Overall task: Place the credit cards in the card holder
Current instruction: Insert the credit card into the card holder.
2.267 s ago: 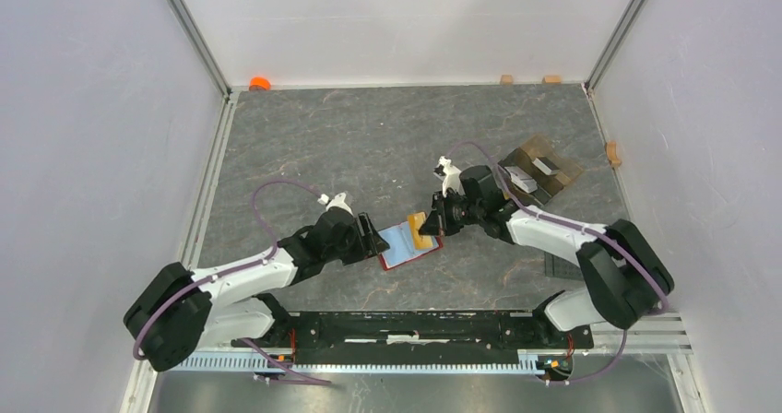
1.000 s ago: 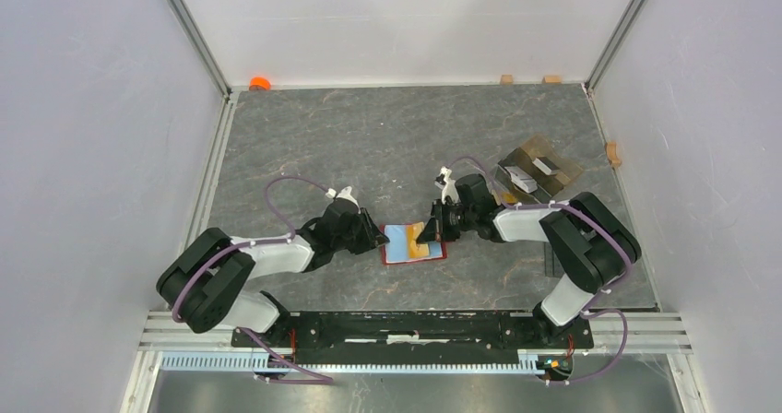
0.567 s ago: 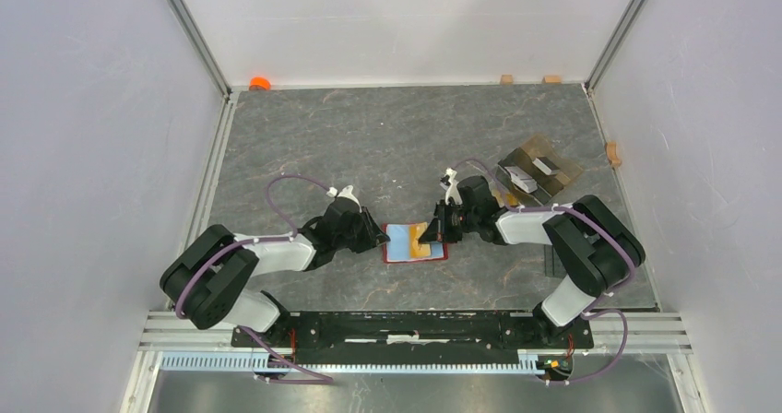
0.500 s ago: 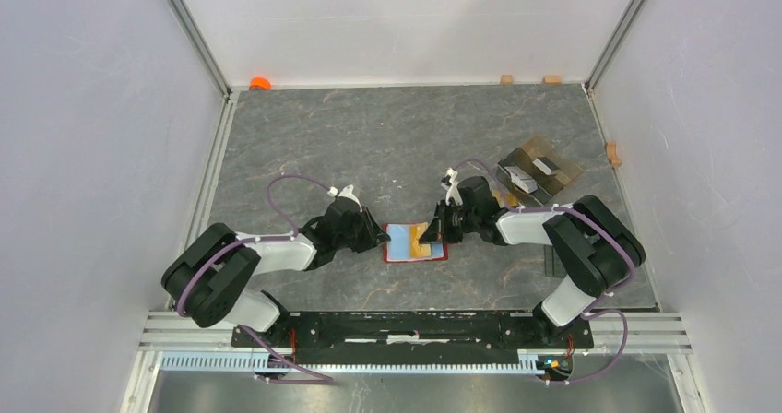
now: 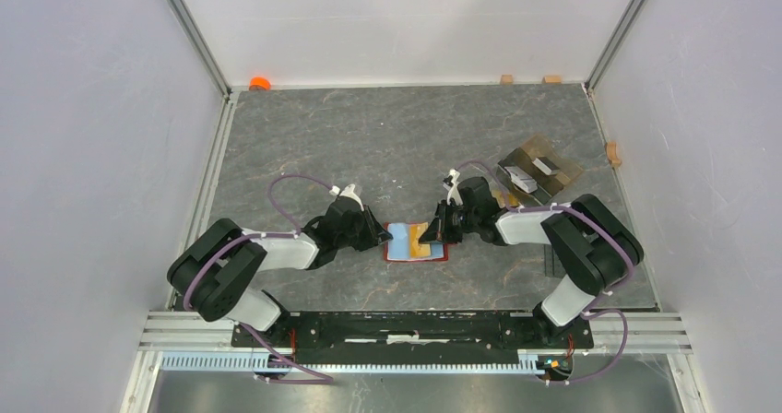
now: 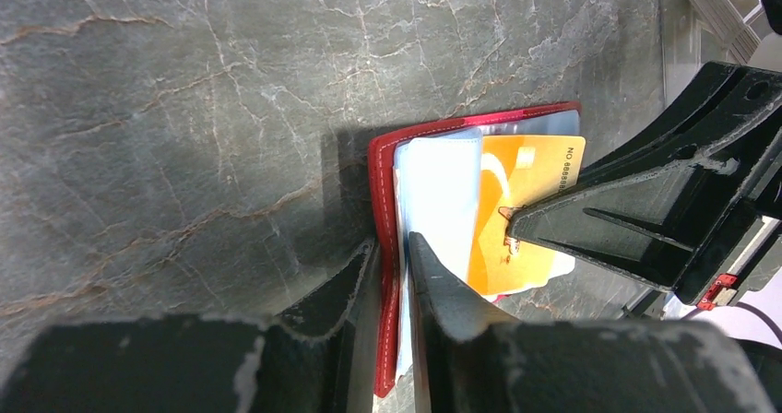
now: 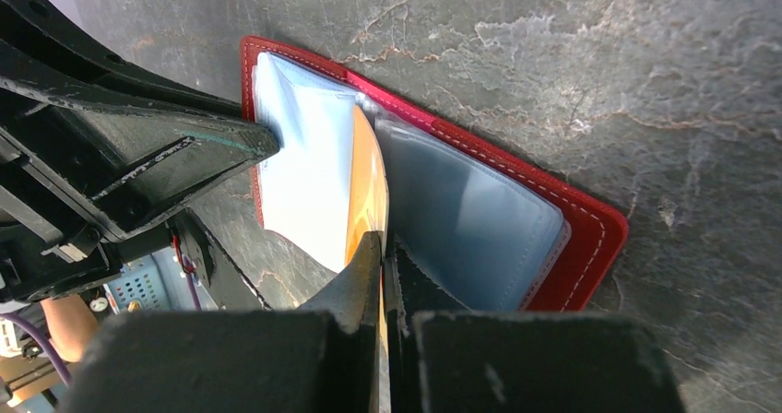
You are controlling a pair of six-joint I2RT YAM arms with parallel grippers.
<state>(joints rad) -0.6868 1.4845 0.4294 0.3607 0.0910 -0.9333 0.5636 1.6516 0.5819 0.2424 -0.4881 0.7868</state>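
Note:
A red card holder [image 5: 415, 243] lies open on the grey stone table between my two grippers. Its clear sleeves show in both wrist views [image 6: 383, 192] [image 7: 581, 224]. My left gripper [image 5: 382, 238] [image 6: 392, 275] is shut on the holder's left edge, pinning the red cover. My right gripper [image 5: 439, 225] [image 7: 382, 256] is shut on the orange card [image 7: 365, 178] [image 6: 516, 219], which stands edge-on between the sleeves. No card shows in the left sleeve. The dark card is out of view.
A brown tray [image 5: 539, 171] with white and tan blocks sits at the back right. An orange cap [image 5: 259, 83] lies in the far left corner. Small tan blocks [image 5: 506, 78] line the back and right walls.
The left gripper has drawn closer to the right one over the holder. The holder now lies flatter and straighter, and the orange card has gone further in between the sleeves.

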